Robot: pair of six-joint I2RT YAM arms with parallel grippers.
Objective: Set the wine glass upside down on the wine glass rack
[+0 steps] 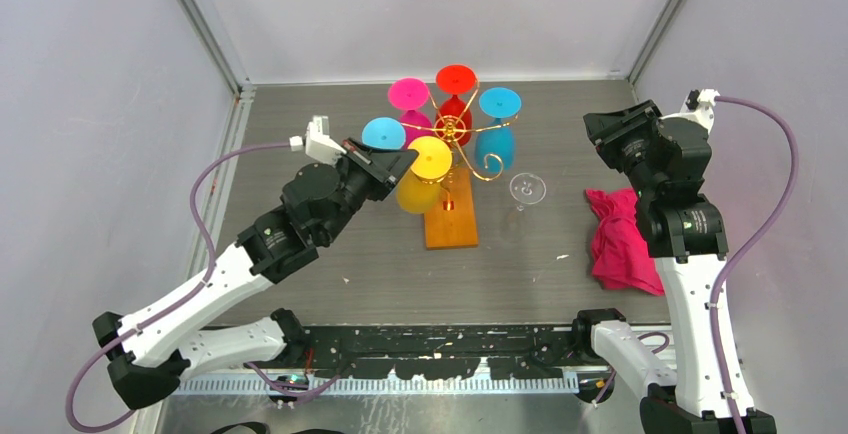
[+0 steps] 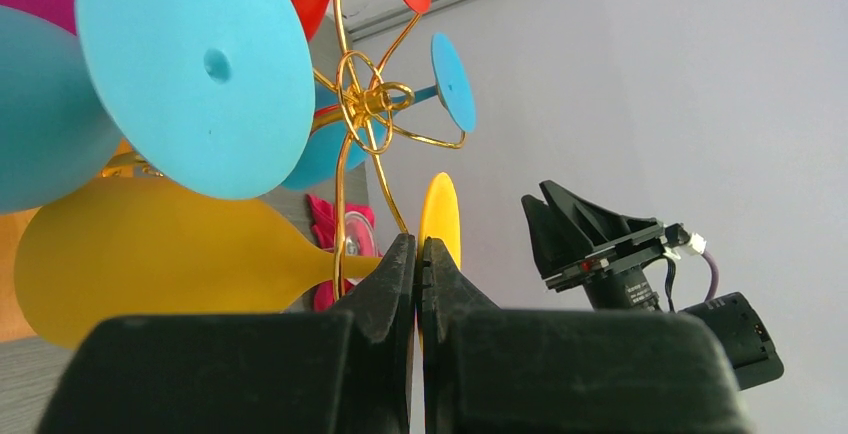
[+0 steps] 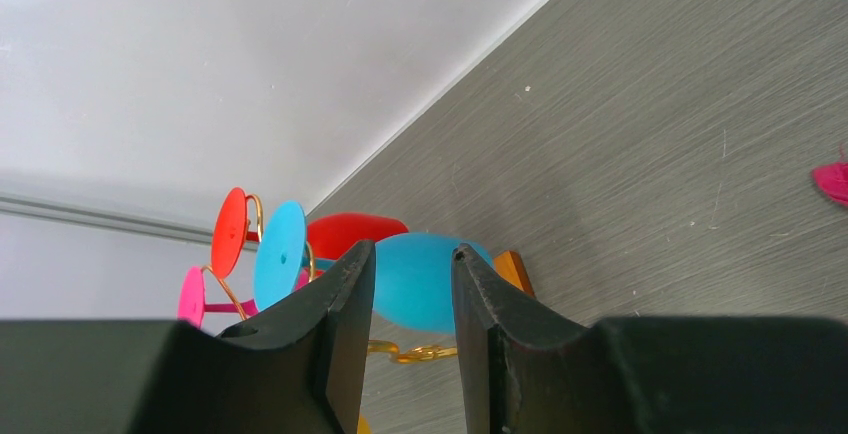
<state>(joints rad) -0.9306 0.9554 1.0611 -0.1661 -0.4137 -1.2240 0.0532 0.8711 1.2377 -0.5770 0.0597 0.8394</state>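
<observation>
The gold wire wine glass rack (image 1: 462, 134) stands on its orange-brown wooden base (image 1: 450, 222) at the table's middle. Pink, red and two blue glasses hang upside down on it. My left gripper (image 1: 405, 161) is shut on the edge of a yellow wine glass's foot, with the glass upside down at the rack's front-left arm. In the left wrist view the gripper (image 2: 417, 244) pinches the edge of the yellow glass's foot, beside a gold wire of the rack (image 2: 365, 104). My right gripper (image 1: 612, 140) is open and empty, well right of the rack; it also shows in the right wrist view (image 3: 412, 254).
A clear wine glass (image 1: 527, 190) stands on the table right of the rack. A crumpled pink cloth (image 1: 620, 239) lies at the right, under my right arm. Grey walls close in the table at the back and sides.
</observation>
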